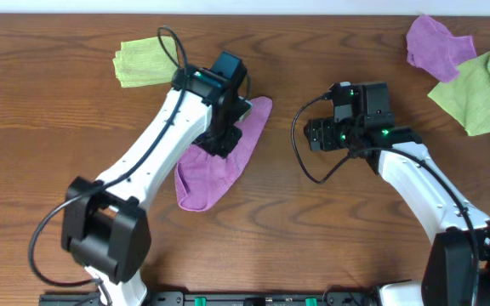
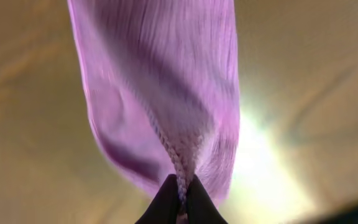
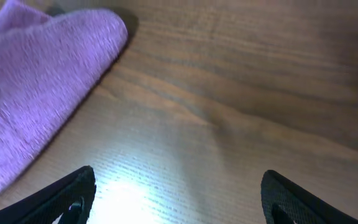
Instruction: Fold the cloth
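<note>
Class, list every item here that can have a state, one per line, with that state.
cloth: bunched long, pinched at its edge
left gripper: shut on the cloth
right gripper: open, holding nothing
left green cloth: folded, untouched
second purple cloth: crumpled, untouched
right green cloth: crumpled, untouched

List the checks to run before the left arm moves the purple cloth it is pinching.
1. Left gripper shut on the soft purple microfibre cloth: ok, an edge is pinched.
2. Right gripper open, holding nothing: ok.
3. Right gripper apart from the cloth: ok, cloth lies beside it, not between its fingers.
4. Far-left folded lime-green cloth apart from the purple one: ok.
5. White tag corner located: cannot tell, not visible.
</note>
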Robot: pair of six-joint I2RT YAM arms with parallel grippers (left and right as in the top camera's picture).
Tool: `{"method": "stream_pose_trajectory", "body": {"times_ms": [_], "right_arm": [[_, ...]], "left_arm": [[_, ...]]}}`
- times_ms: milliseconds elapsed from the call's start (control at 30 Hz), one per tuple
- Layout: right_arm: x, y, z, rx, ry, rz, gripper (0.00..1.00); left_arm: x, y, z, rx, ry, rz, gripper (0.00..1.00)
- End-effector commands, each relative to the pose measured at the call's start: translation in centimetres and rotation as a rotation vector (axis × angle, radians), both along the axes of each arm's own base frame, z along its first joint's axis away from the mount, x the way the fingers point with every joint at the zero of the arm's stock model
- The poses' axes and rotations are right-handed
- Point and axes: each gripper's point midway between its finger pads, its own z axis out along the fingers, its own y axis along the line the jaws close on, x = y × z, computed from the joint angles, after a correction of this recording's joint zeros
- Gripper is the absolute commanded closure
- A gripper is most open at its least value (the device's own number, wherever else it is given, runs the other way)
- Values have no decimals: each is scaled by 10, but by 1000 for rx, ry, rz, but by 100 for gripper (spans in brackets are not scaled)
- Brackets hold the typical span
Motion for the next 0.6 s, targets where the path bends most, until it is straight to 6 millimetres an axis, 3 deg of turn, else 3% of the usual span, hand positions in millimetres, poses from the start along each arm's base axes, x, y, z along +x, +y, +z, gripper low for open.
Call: {"method": "stream_pose_trajectory", "body": {"times_ms": [0,233,400,567], "right_arm": [[11,1,20,15,-67,10,15],[21,3,29,26,-121,11,14],[21,7,30,41,-124,23,14],[21,7,30,41,-123,23,14]], "left_arm": [[-18,-1,3,-10,79,30,94],[-55,-5,11,21,183,0,94],[-86,-42,22,-118,279,-50,94],[-99,-73,23,-160,268,-89,94]]}}
